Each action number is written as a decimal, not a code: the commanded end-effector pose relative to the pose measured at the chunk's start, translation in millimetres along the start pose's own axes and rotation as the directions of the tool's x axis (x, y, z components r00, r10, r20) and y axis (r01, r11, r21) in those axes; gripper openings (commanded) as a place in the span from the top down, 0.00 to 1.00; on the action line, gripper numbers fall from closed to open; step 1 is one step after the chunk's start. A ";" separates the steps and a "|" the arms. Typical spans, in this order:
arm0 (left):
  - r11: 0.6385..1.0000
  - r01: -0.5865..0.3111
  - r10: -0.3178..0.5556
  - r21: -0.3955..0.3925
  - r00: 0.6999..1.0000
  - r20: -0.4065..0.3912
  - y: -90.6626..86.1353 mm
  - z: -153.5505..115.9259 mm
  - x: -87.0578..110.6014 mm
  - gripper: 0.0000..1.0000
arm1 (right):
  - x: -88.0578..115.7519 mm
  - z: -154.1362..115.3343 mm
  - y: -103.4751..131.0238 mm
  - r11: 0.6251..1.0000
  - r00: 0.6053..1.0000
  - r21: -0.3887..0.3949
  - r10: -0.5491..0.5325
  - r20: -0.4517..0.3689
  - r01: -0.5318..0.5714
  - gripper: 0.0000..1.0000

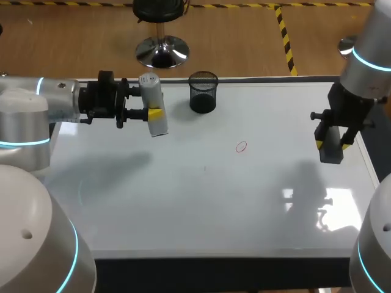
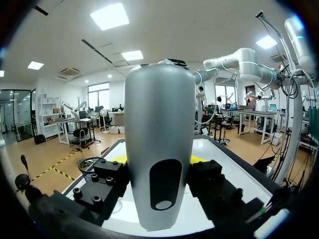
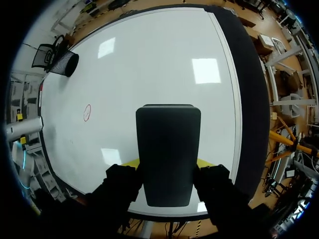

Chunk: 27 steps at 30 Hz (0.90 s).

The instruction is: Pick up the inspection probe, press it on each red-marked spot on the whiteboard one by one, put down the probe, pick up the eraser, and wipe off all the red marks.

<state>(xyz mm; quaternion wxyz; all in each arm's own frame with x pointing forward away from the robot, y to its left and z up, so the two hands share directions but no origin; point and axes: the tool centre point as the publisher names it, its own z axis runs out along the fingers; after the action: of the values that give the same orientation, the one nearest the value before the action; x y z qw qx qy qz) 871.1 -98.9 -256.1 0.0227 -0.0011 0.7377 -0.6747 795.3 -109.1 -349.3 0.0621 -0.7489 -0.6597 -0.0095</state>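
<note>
the whiteboard point(image 1: 183, 201) covers nearly the whole tabletop. taking its centre as the clock's middle in the head view, the left gripper point(image 1: 153, 114) hangs at 10 o'clock, clamped on the pale inspection probe point(image 1: 150, 88), which is held upright above the board. the right gripper point(image 1: 332, 145) is at 3 o'clock near the board's edge, closed on the dark eraser point(image 1: 330, 155) from both sides. a black mesh cup point(image 1: 203, 91) stands at 12 o'clock. one small red mark point(image 1: 241, 146) sits just off centre toward 1 o'clock, well apart from both tools.

with both tools in hand, the wipe looks like the step in hand, though whether the mark has been pressed cannot be told. to do it well, bring the eraser over toward 9 o'clock from where it hangs, set its face flat on the board just beside the ring, then sweep across the whole ring with steady pressure. keep the probe arm parked clear.

the left wrist view has the probe point(image 2: 159, 149) in its middle, with both its ends in view. the eraser's wiping face is hidden in every view. a tiny dark speck near the board's centre is too small to identify.
</note>
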 end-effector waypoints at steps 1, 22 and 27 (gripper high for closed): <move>1.000 -0.003 0.003 0.002 1.000 0.005 -0.7 0.1 1.4 1.00 | 6.2 -0.1 11.3 0.999 1.000 0.028 0.020 0.010 -0.021 1.00; 1.000 -0.003 0.003 0.002 1.000 0.005 -0.7 0.1 1.4 1.00 | 54.2 9.4 12.4 0.996 0.997 0.053 0.063 0.042 -0.066 1.00; 1.000 -0.003 0.003 0.002 1.000 0.005 -0.7 0.1 1.4 1.00 | 71.1 12.4 12.8 0.995 0.995 0.050 0.078 0.060 -0.081 1.00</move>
<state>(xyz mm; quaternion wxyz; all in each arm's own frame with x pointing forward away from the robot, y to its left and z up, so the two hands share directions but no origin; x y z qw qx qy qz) 871.0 -98.8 -256.1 0.0228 -0.0011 0.7377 -0.6747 811.5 -49.5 -354.4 0.0703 -0.7730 -0.6302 0.0215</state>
